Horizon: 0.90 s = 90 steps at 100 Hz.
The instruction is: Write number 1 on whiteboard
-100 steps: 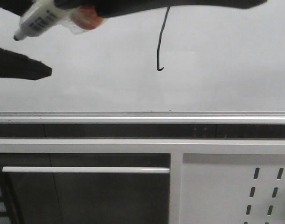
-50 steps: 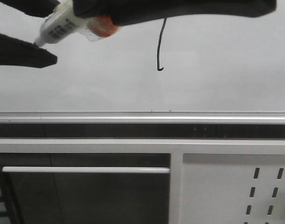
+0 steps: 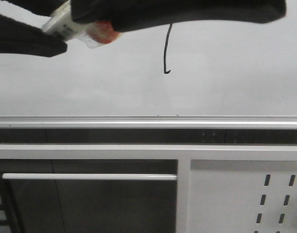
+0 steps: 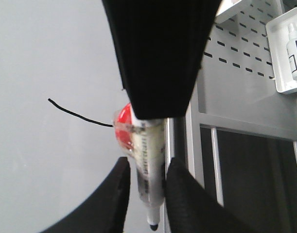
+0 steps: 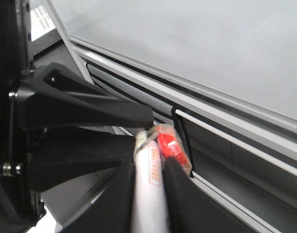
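The number 1 is a thin black stroke on the whiteboard, and it also shows in the left wrist view. My right gripper reaches in from the right along the top and is shut on the white marker pen. The right wrist view shows its fingers clamped on the barrel. My left gripper is open, with its fingers either side of the pen's tip end. One finger touches the pen and the other stands a little off it. The pen is left of the stroke and off the board.
The whiteboard's silver bottom rail runs across the front view. Below it are a white bar and a white slotted panel. In the left wrist view a white tray holding a bottle hangs on that panel.
The right gripper and pen have shifted slightly right and down. The left gripper's lower finger has risen to the pen, so the tip now sits between the left fingers.
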Motion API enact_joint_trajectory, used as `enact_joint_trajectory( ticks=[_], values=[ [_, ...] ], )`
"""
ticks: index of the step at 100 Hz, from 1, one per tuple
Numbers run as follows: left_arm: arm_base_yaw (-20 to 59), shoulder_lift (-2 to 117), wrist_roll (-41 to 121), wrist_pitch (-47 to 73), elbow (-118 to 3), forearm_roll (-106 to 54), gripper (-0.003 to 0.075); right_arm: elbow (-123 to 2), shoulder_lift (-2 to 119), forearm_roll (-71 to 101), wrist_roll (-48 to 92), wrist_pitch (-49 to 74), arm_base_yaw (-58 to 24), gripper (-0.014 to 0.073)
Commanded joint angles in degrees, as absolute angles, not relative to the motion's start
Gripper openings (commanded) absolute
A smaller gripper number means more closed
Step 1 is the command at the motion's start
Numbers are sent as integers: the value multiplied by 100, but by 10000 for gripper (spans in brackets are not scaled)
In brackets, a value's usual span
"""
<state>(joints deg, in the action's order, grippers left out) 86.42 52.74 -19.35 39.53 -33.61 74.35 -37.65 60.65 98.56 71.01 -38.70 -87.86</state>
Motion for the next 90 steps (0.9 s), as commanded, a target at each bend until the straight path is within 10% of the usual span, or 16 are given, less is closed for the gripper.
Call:
enact_joint_trajectory(
  ticks=[1, 50, 71, 90],
  values=[
    [8678, 5242, -1987, 3929, -3505, 7700, 158, -3956, 6010, 9627, 7167, -3839, -8758, -61],
    [8678, 5242, -2031, 3929, -3505, 7689, 156, -3956, 6010, 9627, 7167, -3982, -8758, -61],
    [8678, 5242, -2031, 3939, -3505, 7689, -16, -3956, 6010, 9627, 7167, -3982, -8758, -61],
    [8678, 5242, -2031, 3939, -3505, 7689, -18, -3956, 6010, 9627, 7167, -3894, -8758, -61]
  ],
)
